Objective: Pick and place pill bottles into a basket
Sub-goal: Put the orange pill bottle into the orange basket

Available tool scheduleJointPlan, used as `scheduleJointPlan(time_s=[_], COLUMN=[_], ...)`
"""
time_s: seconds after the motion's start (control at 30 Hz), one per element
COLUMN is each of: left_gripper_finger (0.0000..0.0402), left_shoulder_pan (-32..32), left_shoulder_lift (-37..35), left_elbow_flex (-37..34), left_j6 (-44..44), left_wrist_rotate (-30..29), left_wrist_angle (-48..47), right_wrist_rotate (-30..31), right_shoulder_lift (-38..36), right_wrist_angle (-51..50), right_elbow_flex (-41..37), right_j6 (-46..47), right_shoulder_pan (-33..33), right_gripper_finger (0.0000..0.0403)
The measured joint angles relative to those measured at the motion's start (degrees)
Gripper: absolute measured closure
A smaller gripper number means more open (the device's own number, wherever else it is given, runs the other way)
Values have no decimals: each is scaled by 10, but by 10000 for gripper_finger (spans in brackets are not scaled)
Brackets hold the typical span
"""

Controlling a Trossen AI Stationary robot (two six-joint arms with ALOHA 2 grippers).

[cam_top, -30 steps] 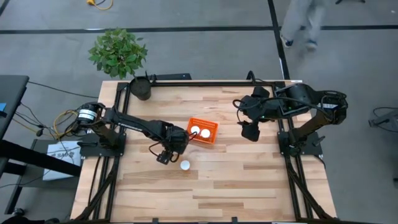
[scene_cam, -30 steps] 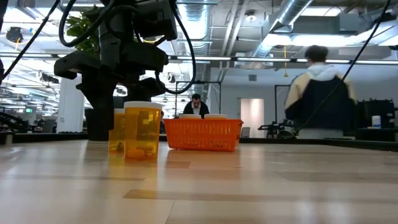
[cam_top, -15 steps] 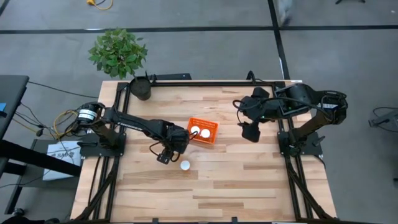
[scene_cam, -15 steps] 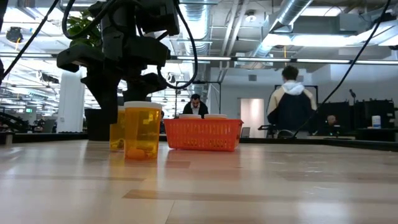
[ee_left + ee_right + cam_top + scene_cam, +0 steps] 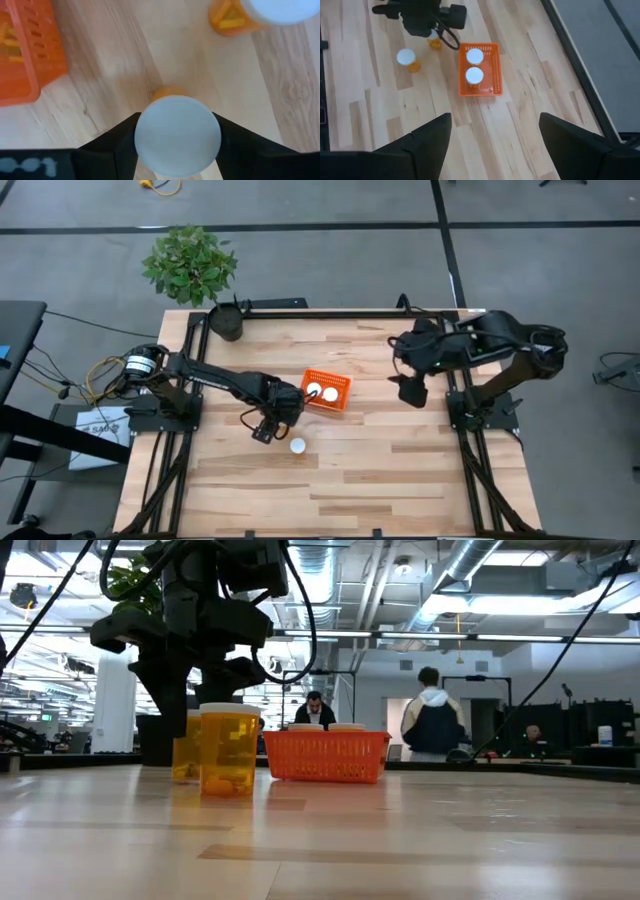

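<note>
The orange basket [image 5: 326,390] sits mid-table with two white-capped pill bottles [image 5: 322,393] inside. A third bottle [image 5: 297,446] stands on its base on the wood nearer the table's near edge; in the low view [image 5: 230,750] it is the front one. My left gripper [image 5: 280,415], just left of the basket, is shut on a fourth bottle [image 5: 177,135], which shows behind the front one in the low view [image 5: 186,745]. My right gripper [image 5: 413,390] hangs open and empty over the table's right part; it shows in its own wrist view [image 5: 492,150]. My left gripper pinches the bottle between its two fingers [image 5: 117,145], one on each side just under the white cap [image 5: 177,135]. The fingers point down from above. The bottle stands upright, its orange body [image 5: 170,92] below the cap, its base a little clear of the table.
A dark plant pot [image 5: 226,322] stands at the far left corner, with a leafy plant [image 5: 190,265] beyond the edge. Bare wood lies near and right of the basket. A person [image 5: 432,725] walks in the room behind the table.
My left gripper has risen slightly with its bottle, whose base now sits higher against the table than a second ago. My right gripper has gone a little toward the table's right edge, still open. The person in the room behind has walked leftward.
</note>
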Motion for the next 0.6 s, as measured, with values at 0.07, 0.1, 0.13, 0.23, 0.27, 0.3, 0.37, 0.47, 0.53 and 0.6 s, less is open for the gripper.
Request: scheduleJointPlan(time_s=[0.07, 0.1, 0.13, 0.23, 0.27, 0.3, 0.37, 0.47, 0.53, 0.6], left_gripper_finger=[200, 200, 200, 200, 200, 200, 200, 200, 200, 200], left_shoulder_pan=[0, 0, 0, 0, 0, 0, 0, 4, 12, 23], left_shoulder_lift=[0, 0, 0, 0, 0, 0, 0, 0, 0, 0], left_elbow_flex=[8, 13, 19, 42, 51, 61, 82, 117, 141, 167], left_j6=[0, 0, 0, 1, 3, 7, 16, 34, 45, 55], left_wrist_rotate=[-6, -12, -18, -32, -35, -39, -51, -71, -80, -86], left_wrist_angle=[-19, -27, -35, -65, -73, -81, -98, -129, -152, -171], right_wrist_rotate=[0, 0, 0, 0, 1, 2, 3, 3, 3, 3], right_shoulder_lift=[-7, -10, -13, -19, -20, -21, -21, -21, -21, -21], right_wrist_angle=[0, 0, 0, 0, 0, 0, 0, 0, 0, 0], right_elbow_flex=[0, 0, 0, 0, 0, 0, 0, 0, 0, 0], right_j6=[0, 0, 0, 0, -1, -1, -2, -6, -7, -7], right_shoulder_pan=[0, 0, 0, 0, 0, 0, 0, 0, 0, 0], right_gripper_finger=[106, 106, 106, 106, 106, 106, 106, 106, 106, 106])
